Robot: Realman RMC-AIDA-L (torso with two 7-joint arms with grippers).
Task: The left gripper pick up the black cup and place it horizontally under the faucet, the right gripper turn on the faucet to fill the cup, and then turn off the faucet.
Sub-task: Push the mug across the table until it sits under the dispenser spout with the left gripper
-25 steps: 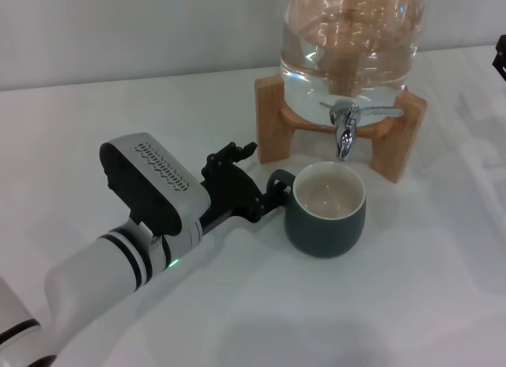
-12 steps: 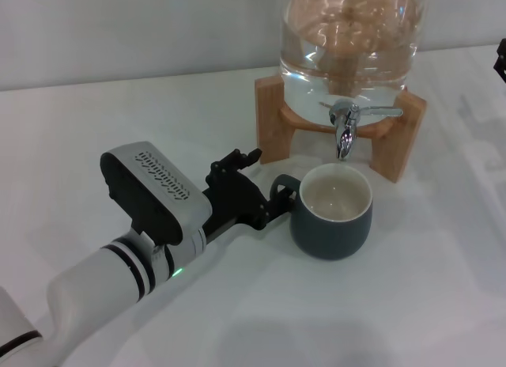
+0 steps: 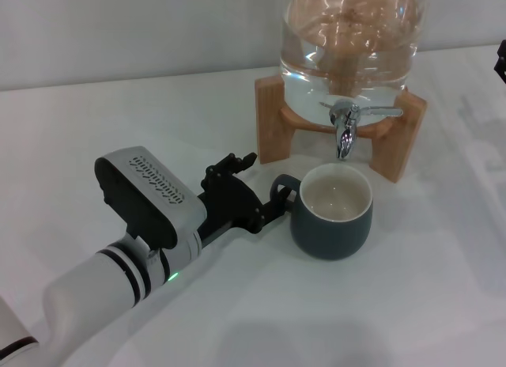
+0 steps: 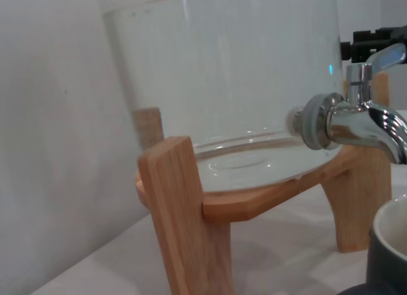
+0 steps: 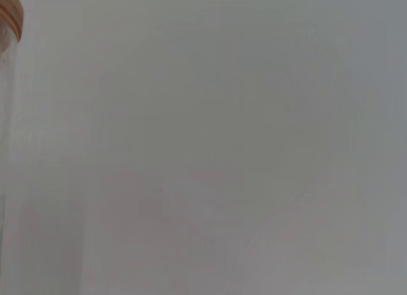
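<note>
The left gripper [image 3: 265,205] is reaching in low over the white table [image 3: 411,304] from the near left, its white arm and vented black housing trailing back toward the front edge. Its black fingers are lying right at the loop handle of the black cup [image 3: 331,211], but whether they are closed on the handle or merely beside it cannot be made out. The cup is standing upright on the table with its cream inside showing, directly below the spout of the faucet [image 3: 346,122]. The chrome faucet is sticking out of a clear glass dispenser [image 3: 348,35] that is sitting on a wooden stand [image 3: 273,114] just behind the cup. At the far right edge only a sliver of the right gripper [image 3: 501,57] is showing, well apart from the faucet, and how its fingers stand cannot be told.
</note>
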